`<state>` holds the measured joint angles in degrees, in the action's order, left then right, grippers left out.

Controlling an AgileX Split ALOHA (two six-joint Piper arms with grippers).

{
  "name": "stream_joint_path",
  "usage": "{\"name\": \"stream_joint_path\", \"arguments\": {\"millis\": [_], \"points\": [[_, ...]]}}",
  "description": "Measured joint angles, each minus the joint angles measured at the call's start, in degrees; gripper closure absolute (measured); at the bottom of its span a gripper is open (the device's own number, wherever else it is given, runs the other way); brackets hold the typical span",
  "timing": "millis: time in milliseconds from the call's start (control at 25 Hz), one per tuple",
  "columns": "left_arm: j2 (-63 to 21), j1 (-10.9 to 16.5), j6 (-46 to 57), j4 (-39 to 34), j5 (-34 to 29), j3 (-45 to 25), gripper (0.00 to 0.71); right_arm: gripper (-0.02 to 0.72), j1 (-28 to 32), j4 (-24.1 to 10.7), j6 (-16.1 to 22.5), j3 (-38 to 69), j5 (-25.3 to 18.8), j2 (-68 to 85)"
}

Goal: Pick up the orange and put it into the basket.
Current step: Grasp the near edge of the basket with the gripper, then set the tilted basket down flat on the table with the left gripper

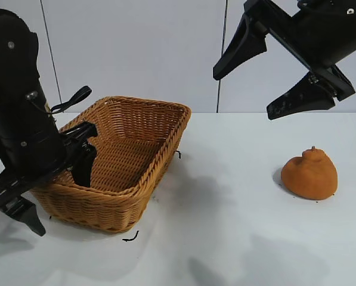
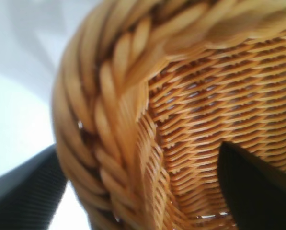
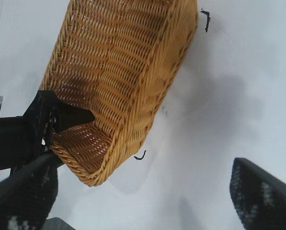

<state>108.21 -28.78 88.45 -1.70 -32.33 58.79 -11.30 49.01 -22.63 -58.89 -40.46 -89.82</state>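
Basket blurred, cropped in left wrist view; left gripper grip on rim perhaps, contact hidden.

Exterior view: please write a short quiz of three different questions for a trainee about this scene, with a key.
1. True or false: the orange lies inside the basket.
2. Which pincer straddles the basket's rim? A) left pincer B) right pincer
3. Fill in: the right pincer hangs in the air with its fingers ____.

Key:
1. False; it lies on the table, apart from the basket.
2. A; one finger is inside the wall, one outside.
3. Open, holding nothing.
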Motion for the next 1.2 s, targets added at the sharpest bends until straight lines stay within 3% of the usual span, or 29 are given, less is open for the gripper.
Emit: {"name": "stream_joint_path", "arguments": {"millis": [360,560,880,1200], "points": [[0.00,0.00,0.39,0.02,-1.04,0.00,0.501,0.008,0.00,0.00,0.00,0.00,0.00,0.00],[0.00,0.26,2.99,0.21,-0.39,0.00,0.615,0.008,0.00,0.00,0.00,0.00,0.00,0.00],[0.00,0.68,3.22,0.16,-3.18,5.72,0.615,0.008,0.00,-0.06,0.00,0.00,0.06,0.00],[-0.06,4.68,-7.72,0.22,-4.52,12.50,0.615,0.008,0.00,-0.25,0.00,0.00,0.06,0.00]]}}
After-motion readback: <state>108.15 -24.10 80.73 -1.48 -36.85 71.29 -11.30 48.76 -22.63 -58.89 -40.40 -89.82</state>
